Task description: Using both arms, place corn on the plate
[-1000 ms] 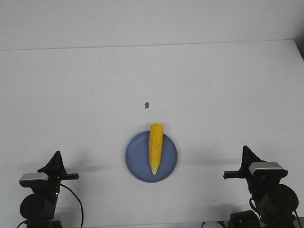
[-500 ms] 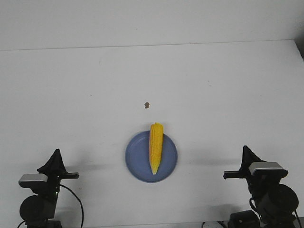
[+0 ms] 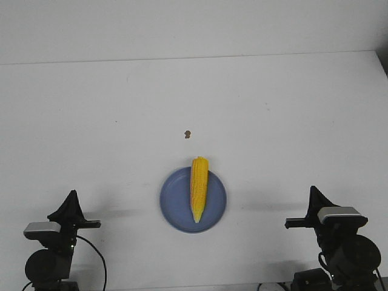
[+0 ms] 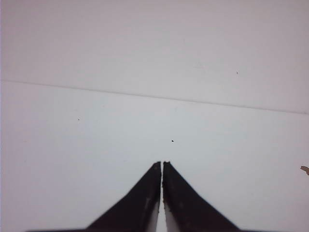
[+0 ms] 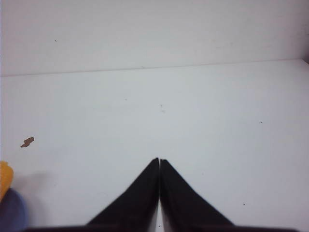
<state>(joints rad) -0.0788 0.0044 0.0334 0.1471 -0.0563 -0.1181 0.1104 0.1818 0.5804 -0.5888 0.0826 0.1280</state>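
Observation:
The yellow-orange corn (image 3: 198, 188) lies on the periwinkle-blue plate (image 3: 176, 203) near the table's front middle, its pointed end toward me and its blunt end over the far rim. My left gripper (image 3: 73, 195) is shut and empty at the front left, well apart from the plate. My right gripper (image 3: 313, 190) is shut and empty at the front right. In the left wrist view the gripper (image 4: 161, 163) shows black fingers pressed together over bare table. In the right wrist view the gripper (image 5: 159, 159) is also shut, with a sliver of corn (image 5: 4, 178) and plate (image 5: 10, 212) at the picture's edge.
A small brown crumb (image 3: 188, 134) lies on the white table beyond the plate; it also shows in the right wrist view (image 5: 27, 141) and the left wrist view (image 4: 304, 169). The table's far edge meets a white wall.
The left arm has risen very slightly. Corn, plate and right arm have not moved.

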